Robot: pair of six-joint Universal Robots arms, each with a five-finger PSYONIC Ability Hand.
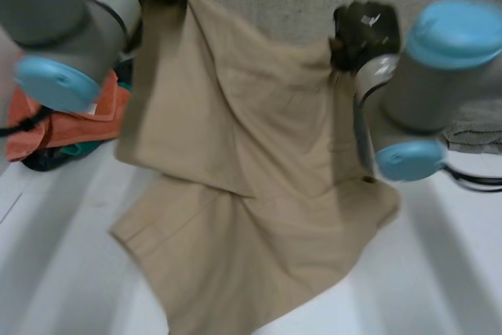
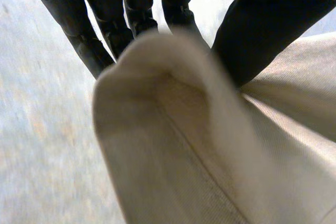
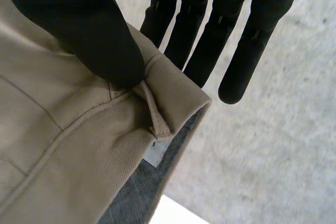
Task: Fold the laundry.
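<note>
Fingers [image 3: 210, 30] of the right hand [image 1: 365, 29] run straight down the far side of the tan garment [image 1: 251, 162], and the thumb presses the waistband [image 3: 173, 85] against them from the near side, so the cloth is pinched flat between thumb and fingers. A belt loop [image 3: 157, 114] lies just below the thumb tip. Under it the band turns over and shows a grey inner face [image 3: 152, 192] with a small white label [image 3: 155, 156]. One of the fingers reaches past the waistband's edge with nothing but grey floor behind it.

The left hand [image 2: 262, 30] grips another part of the top edge. A rounded fold of the cloth is bunched up between its thumb and its fingers [image 2: 136, 3]; the thumb bears on one side of the fold, the fingers stand behind the other, and the fold's crest rises almost to the fingertips.

In the head view both hands are raised, well apart, and the garment hangs stretched between them, sagging in creases below the fingers of each. Its lower part reaches down onto the white counter [image 1: 455, 272], with a hemmed corner spread on the surface beneath the left hand. An orange cloth [image 1: 78, 119] lies on the counter beyond the left arm, and a folded grey towel [image 1: 474, 132] lies beyond the right arm, both apart from the garment.
</note>
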